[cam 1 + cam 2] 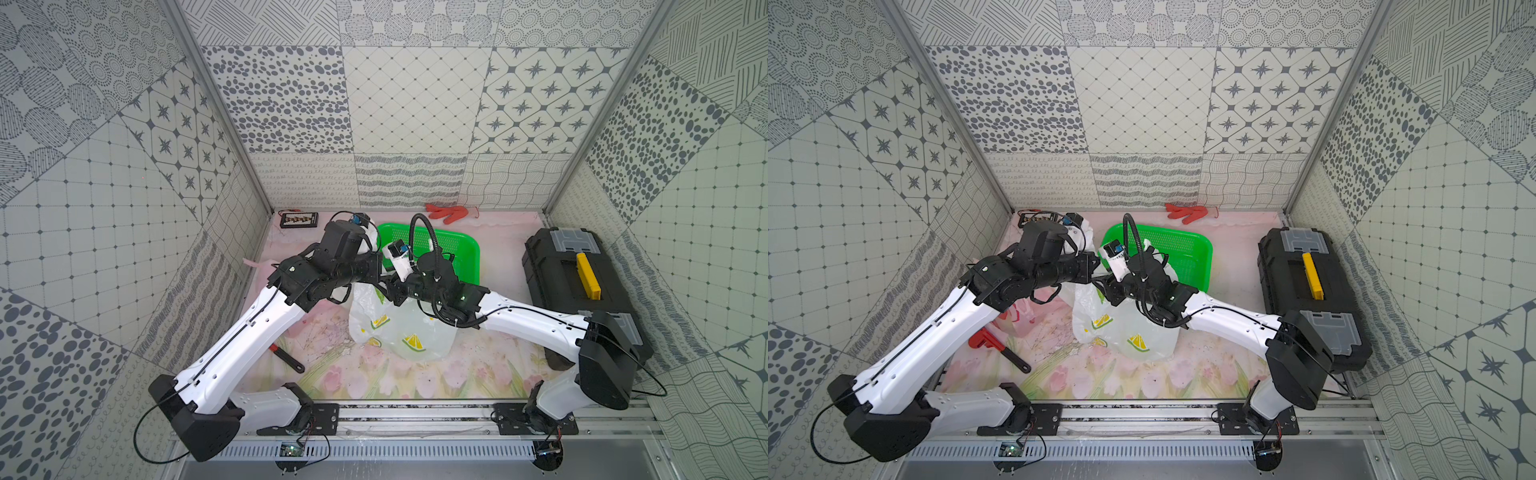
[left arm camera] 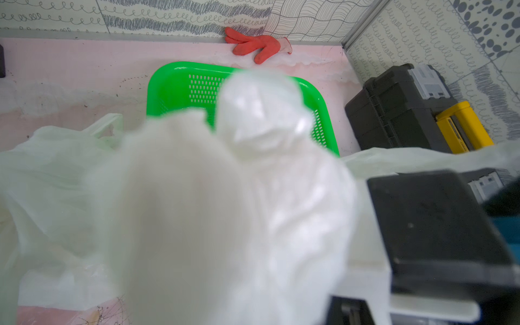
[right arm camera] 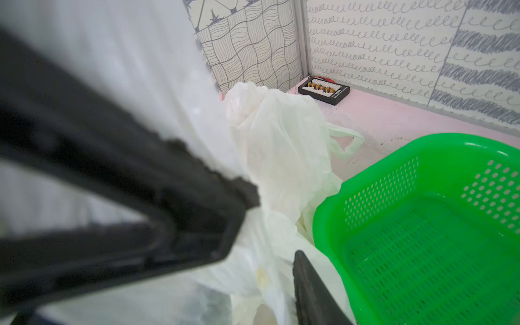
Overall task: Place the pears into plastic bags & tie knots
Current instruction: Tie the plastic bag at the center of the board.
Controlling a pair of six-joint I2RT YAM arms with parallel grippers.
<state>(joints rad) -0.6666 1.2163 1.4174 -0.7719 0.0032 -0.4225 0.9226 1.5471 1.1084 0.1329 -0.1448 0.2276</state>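
Only your right wrist view shows the jaws of the right gripper (image 3: 274, 225) apart, bag film between them; those of the left gripper (image 1: 383, 286) are pressed together, buried in bunched plastic. Count three bags: lemon-print bag (image 1: 399, 332) mid-table, plain white bag (image 3: 281, 135) beside the one green basket (image 3: 422, 225), pink bag (image 1: 1019, 320) near the left edge

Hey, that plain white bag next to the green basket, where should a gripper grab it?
Probably by its free handle loop, coming down from above. The loop sticks out from the bag onto the mat toward the basket, clear of the crumpled bulk.
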